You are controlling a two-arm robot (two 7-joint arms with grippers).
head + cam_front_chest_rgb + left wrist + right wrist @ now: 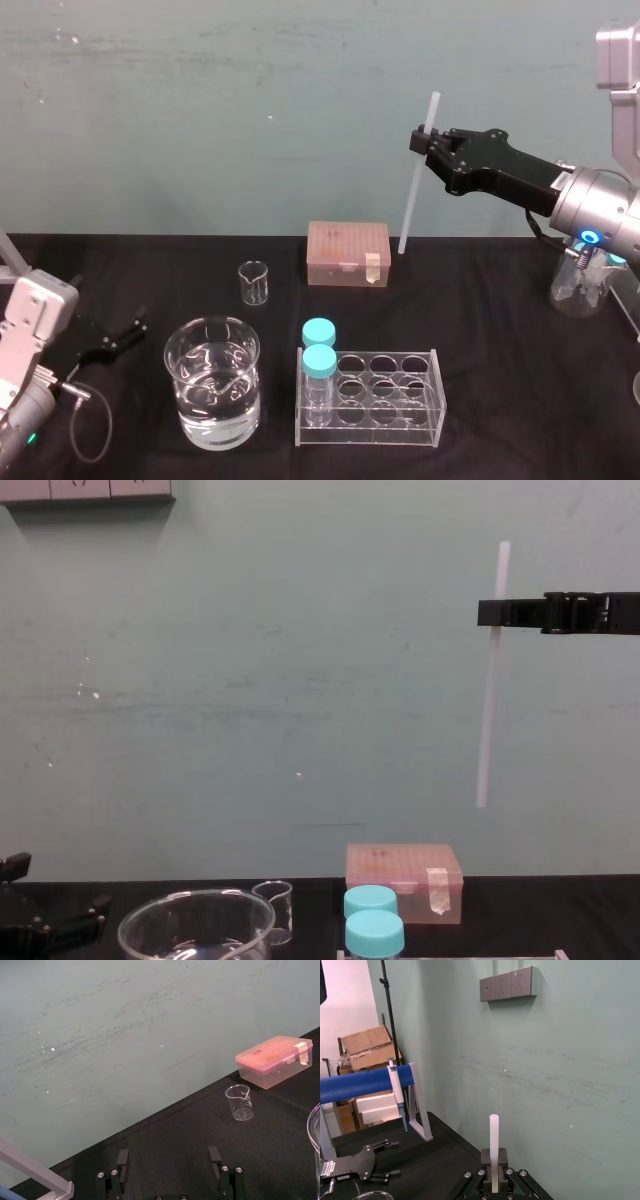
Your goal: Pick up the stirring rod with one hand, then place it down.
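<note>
The stirring rod [418, 180] is a long, thin white rod hanging almost upright in the air above the back of the table. My right gripper [426, 141] is shut on it near its upper end. In the chest view the stirring rod [490, 700] hangs well above the pink box, with the right gripper [492, 612] reaching in from the right. The right wrist view shows the stirring rod [493, 1142] standing up between the shut fingers [501, 1160]. My left gripper [130, 333] rests open on the table at the left, its fingers [122, 1159] spread with nothing between them.
On the black table stand a large water-filled beaker [213, 395], a small beaker [254, 283], a pink box [347, 254] and a clear tube rack [385, 400] holding two blue-capped bottles [319, 347]. A flask [578, 288] stands at the right. A pipette stand [395, 1085] is at the far left.
</note>
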